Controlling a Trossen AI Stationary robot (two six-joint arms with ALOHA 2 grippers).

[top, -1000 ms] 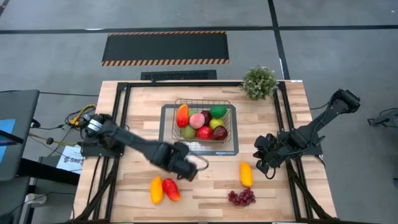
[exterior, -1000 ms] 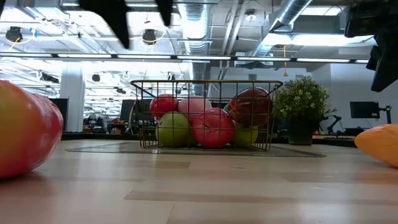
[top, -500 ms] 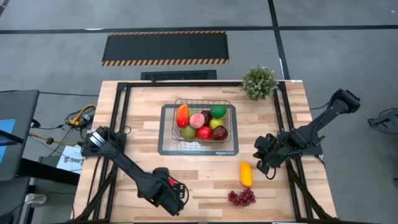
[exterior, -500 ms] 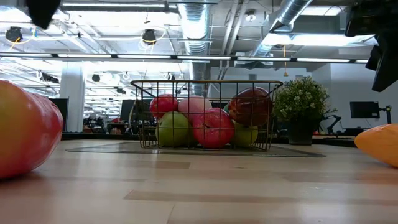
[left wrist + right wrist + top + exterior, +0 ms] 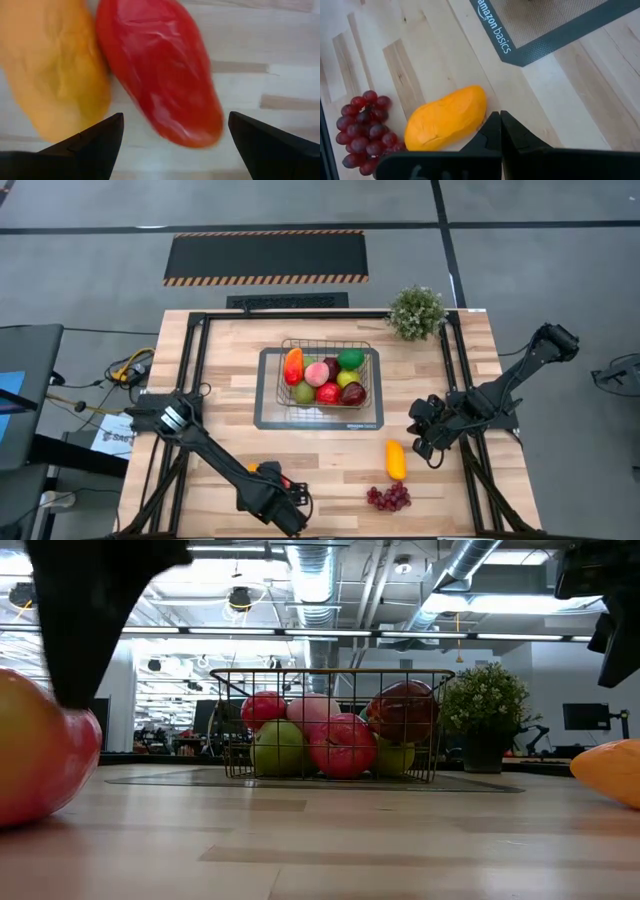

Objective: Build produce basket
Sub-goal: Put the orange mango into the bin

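Note:
The wire basket (image 5: 283, 356) (image 5: 330, 672) stands on a grey dark-rimmed mat (image 5: 268, 416) and holds several red, green, pink and orange fruits. A red fruit (image 5: 160, 75) (image 5: 40, 755) and an orange-yellow one (image 5: 50, 70) lie side by side on the wood near the table's near edge. My left gripper (image 5: 172, 145) (image 5: 275, 502) hangs open over them, its fingers standing on either side of the red fruit's end. An orange fruit (image 5: 396, 459) (image 5: 445, 120) and purple grapes (image 5: 388, 497) (image 5: 362, 130) lie near my shut right gripper (image 5: 500, 132) (image 5: 425, 430).
A bushy potted plant (image 5: 417, 310) (image 5: 485, 710) stands at the far right corner. Black frame rails (image 5: 190, 380) run along both sides of the table. Bare wood lies between the mat and the fruits at the near edge.
My left gripper has swung from just near the mat toward the table's near edge and come down over the red and orange-yellow fruits; in the low view it now reaches the red fruit's top. The right arm and the fruits have kept still.

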